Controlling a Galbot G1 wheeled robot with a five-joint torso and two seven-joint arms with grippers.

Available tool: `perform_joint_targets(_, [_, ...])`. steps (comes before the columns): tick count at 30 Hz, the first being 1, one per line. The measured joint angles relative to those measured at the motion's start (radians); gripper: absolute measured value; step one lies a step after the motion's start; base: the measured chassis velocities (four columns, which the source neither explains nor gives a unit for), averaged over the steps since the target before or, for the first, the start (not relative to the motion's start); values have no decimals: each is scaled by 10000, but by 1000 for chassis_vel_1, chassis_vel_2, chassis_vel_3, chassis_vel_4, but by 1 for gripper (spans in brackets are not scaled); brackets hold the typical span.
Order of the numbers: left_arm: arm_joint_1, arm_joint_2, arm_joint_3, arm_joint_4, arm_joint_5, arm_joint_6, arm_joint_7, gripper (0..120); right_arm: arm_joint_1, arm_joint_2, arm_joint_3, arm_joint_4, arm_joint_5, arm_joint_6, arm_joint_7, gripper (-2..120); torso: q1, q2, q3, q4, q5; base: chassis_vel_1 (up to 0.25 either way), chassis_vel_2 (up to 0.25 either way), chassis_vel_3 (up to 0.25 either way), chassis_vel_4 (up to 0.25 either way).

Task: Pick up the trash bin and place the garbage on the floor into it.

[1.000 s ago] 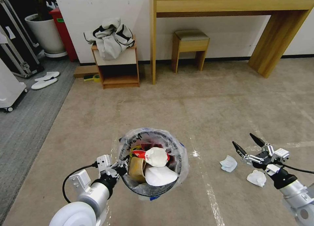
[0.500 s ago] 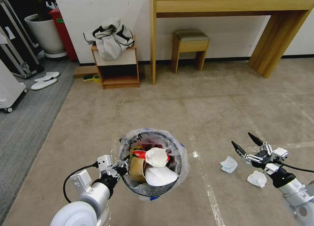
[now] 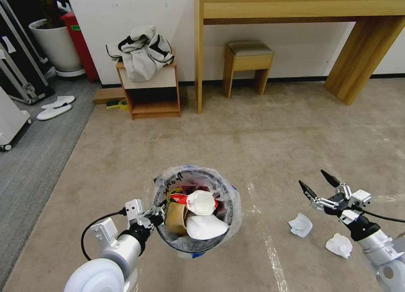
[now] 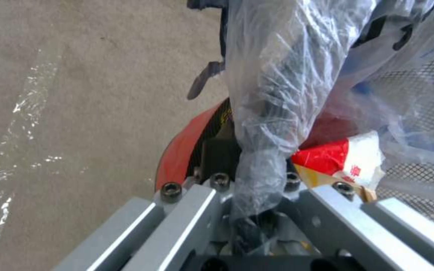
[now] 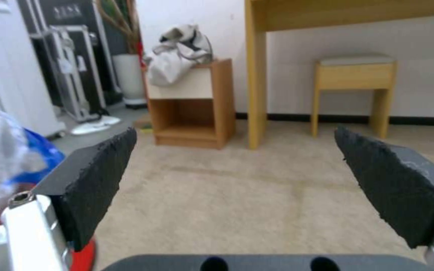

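dark trash bin [image 3: 198, 207] with clear bag, black and blue print; white tissues [image 3: 301, 225]; beige floor [image 3: 261, 148], shiny tape lines; black-padded right tool [image 3: 319, 185]

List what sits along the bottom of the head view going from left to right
left gripper → trash bin → first crumpled tissue → right gripper → second crumpled tissue

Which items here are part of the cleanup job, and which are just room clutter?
Job:
trash bin, held at its rim by the left gripper
two crumpled tissues on the carpet
open right gripper above them

Clutter:
white slippers
clothes heap on cabinet
stool
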Motion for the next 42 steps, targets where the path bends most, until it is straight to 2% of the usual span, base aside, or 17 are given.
perform_joint_targets(4, [-4,64,-12,6,57,0,14,1,56,-329,18,-263,-274,160,119,100,1,0,1,2,0,0,0,0,0])
perform_joint_targets(8, [-115,280,-75,42,90,-4,56,1,298,-1174,-98,-874,-599,255,516,100,0,0,1,2,1,0,0,0,0])
perform_joint_targets(12, [-201,406,-82,69,28,-9,58,1,550,-1647,-251,-1277,-640,182,733,100,0,0,1,2,1,0,0,0,0])
perform_joint_targets(18, [-340,625,-22,214,-96,23,32,1,1152,-2541,-776,-2208,-464,-693,1447,100,0,0,1,2,1,0,0,0,0])
perform_joint_targets(31, [-450,458,22,332,-83,35,29,1,1637,-3558,-1981,-3449,-195,-2083,2382,100,1,0,2,2,1,0,0,0,0])
perform_joint_targets(42, [-384,277,28,382,109,21,132,1,1772,-3942,-2815,-4329,-533,-2389,2439,100,1,-1,2,3,2,0,0,0,0])
